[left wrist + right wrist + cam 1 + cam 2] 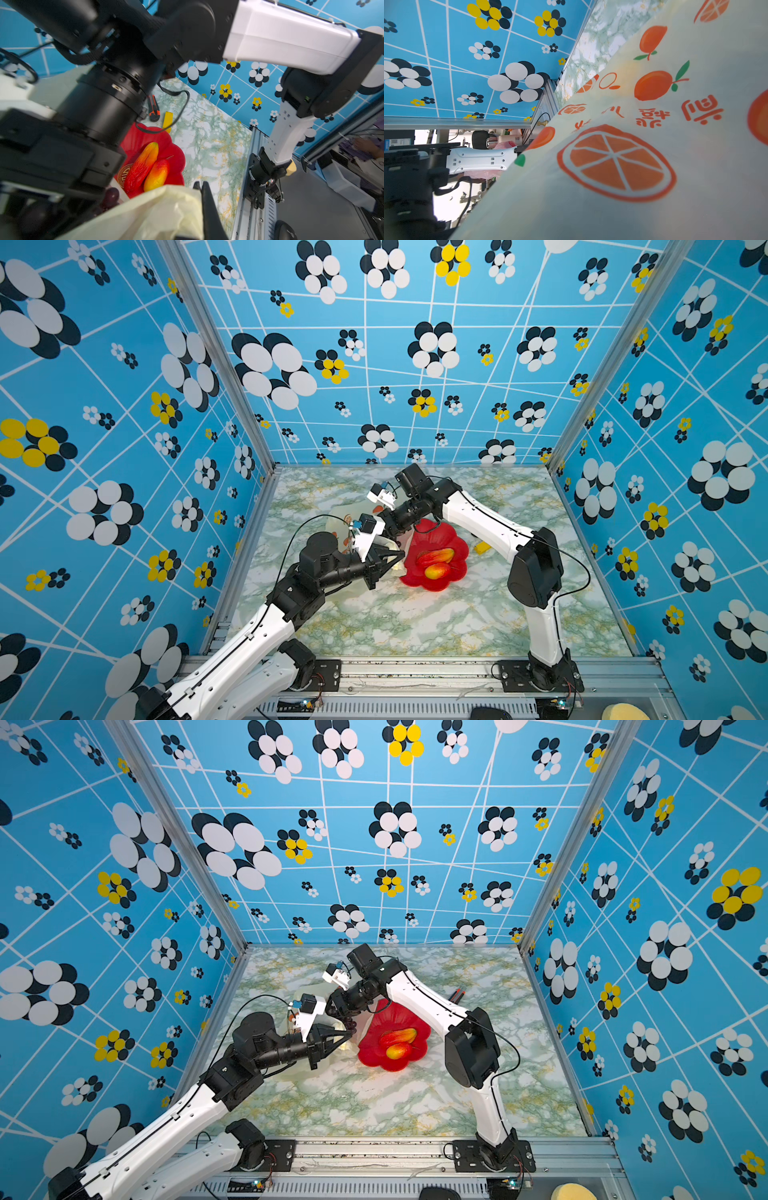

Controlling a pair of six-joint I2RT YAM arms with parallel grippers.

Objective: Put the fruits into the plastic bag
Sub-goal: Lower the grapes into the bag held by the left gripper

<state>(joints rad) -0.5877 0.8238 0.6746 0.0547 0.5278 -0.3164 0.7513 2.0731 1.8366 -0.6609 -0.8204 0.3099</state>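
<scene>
Fruits point(398, 1044) in two places. Two red-and-yellow pieces point(436, 558) lying side by side, touching, on the red plate point(455, 545), not yet bagged. Dark purple grape bunch point(112, 194) up at the right tool point(348, 1017), apparently pinched there between half-closed jaws and poised over the bag's opening for a drop inside. Plastic bag point(612, 207) on the table point(415, 622) just beside the plate, orange prints filling the right wrist view. Rim lifted by the left tool point(200, 185), pressed together on the film, probably to keep the mouth raised and gaping. Likely next: release of the grapes, then over to the plate.
</scene>
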